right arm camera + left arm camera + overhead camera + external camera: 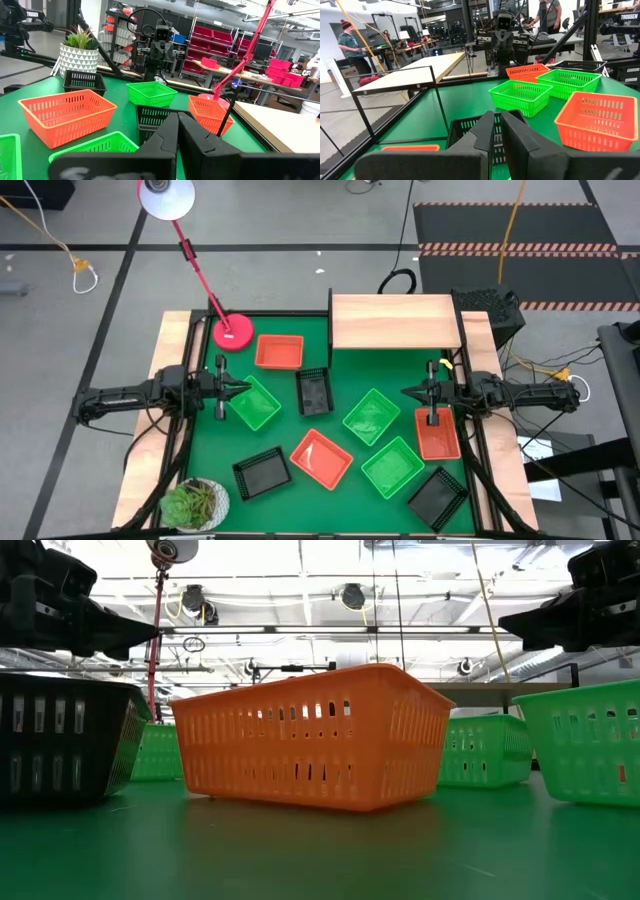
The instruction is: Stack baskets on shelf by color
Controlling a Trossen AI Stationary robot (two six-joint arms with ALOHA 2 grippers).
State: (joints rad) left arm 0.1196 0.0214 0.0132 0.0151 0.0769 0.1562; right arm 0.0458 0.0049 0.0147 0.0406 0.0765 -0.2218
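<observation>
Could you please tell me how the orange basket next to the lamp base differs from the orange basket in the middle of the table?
The orange basket by the lamp base sits square to the table edges; the middle orange basket is turned diagonally. The first lies near the table's far edge, level with the shelf; the second lies nearer the front. Both look alike in size, upright and empty.

The high view looks straight down on the whole green table point(330, 395), taking in the shelf point(393, 320) at its far edge and both arms at the sides. The low view sits at table-top level, close to an orange basket point(310, 735) that fills its middle, and faces across into the room. The two wrist views look level over the table toward each other — each shows the opposite arm far off, and both share the black basket point(470, 135) point(152, 117) at the centre.
</observation>
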